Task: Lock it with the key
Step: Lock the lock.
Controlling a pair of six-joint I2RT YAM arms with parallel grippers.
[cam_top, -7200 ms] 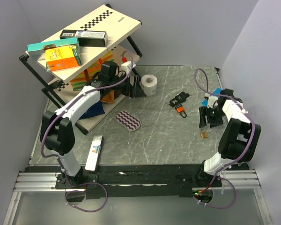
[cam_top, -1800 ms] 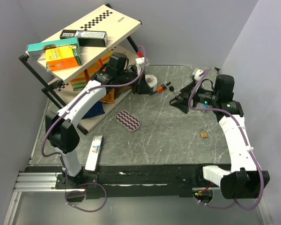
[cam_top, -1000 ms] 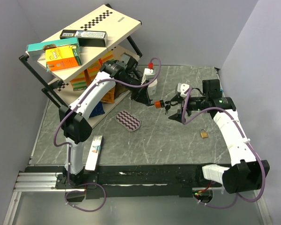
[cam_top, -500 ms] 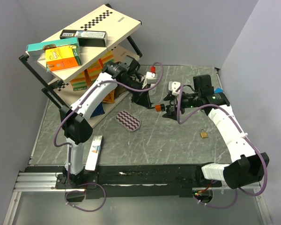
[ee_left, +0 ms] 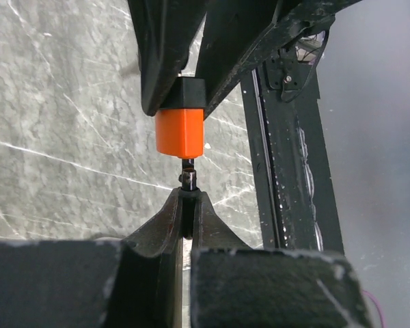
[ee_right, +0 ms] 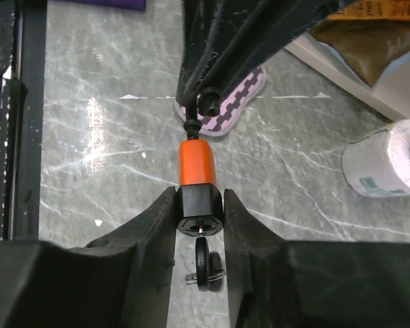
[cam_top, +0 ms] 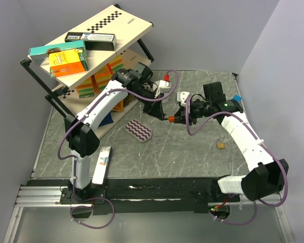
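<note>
- Between the right gripper fingers, only its own wrist view shows the key, at the black end of the orange padlock.
- The right jaws clamp that black end. The left gripper, pinched tight, holds the shackle.
- Both arms reach inward and meet above the table, with the padlock lifted between them.

The padlock has a smooth orange shell, probably plastic, and a matt black end. The table looks like polished grey veined stone.

Between left pincer and right pincer, padlock, above table.
</note>
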